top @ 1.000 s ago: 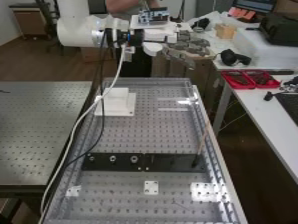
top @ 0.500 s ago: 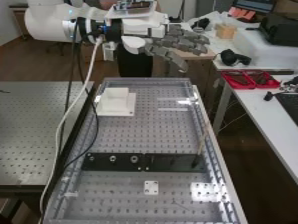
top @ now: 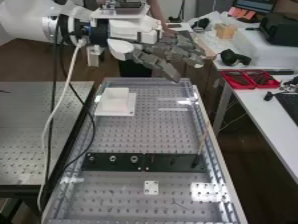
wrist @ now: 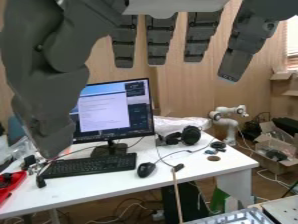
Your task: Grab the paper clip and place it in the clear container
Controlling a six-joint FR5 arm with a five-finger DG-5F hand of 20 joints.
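Fingers loosely straight, nothing held, the hand (top: 161,51) hung high by the bench's far end (top: 154,134)! Grasp pending, surely; next move called for lowering to the paper clip (whereabouts? couldn't tell).

Hard white glare (top: 206,191) breaks across the perforated bench (top: 149,135) in the high view, as deep shadow darkens the floor (top: 236,155) alongside. In the wrist view, daylight burns bright at a slatted window (wrist: 291,37), a lit monitor (wrist: 103,112) glows, and the white table (wrist: 189,172) gleams above a dimmer, shadowed area beneath.
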